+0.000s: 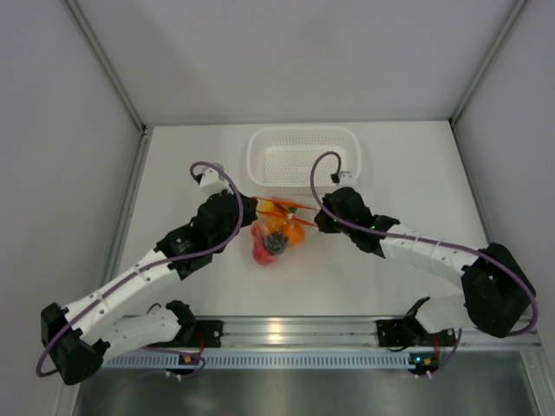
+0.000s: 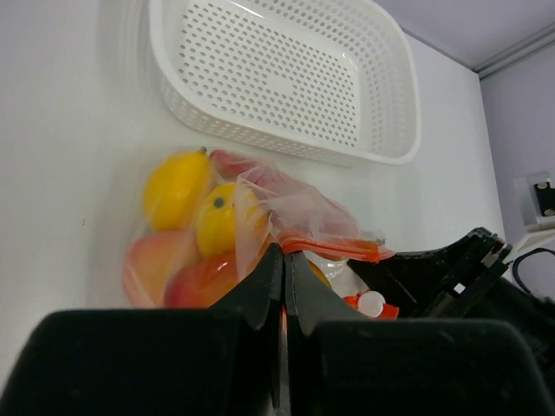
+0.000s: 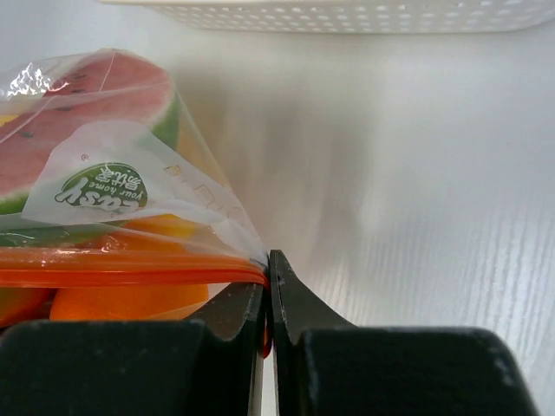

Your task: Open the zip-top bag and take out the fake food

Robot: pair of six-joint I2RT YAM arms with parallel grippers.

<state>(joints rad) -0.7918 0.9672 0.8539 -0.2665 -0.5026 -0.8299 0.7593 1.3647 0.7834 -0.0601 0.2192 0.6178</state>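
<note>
Right gripper (image 3: 267, 270): its two dark fingers are pressing together, pinching the end of the orange zip strip (image 3: 121, 267) of the zip-top bag (image 3: 95, 186), at the corner where the clear film is narrowing to a point.
Zip-top bag: it is lying on the white table (image 1: 416, 173) between the two grippers, just in front of the basket; its crinkled film is bunching up over the contents, and a white and green printed label is showing on its side.
Fake food (image 1: 273, 238): all of it is sitting inside the bag; a watermelon slice (image 3: 78, 113) is pressing against the film in the right wrist view, while a lemon (image 2: 173, 186), a rounder yellow fruit (image 2: 221, 221) and a peach-coloured piece (image 2: 152, 264) are showing in the left wrist view.
Left gripper (image 2: 284, 258): its fingers are closing flat against each other, nipping the clear film at the bag's mouth beside the other end of the orange strip.
Basket (image 2: 260, 139): white and perforated, it is standing upright on the table just behind the bag, apart from both grippers.
</note>
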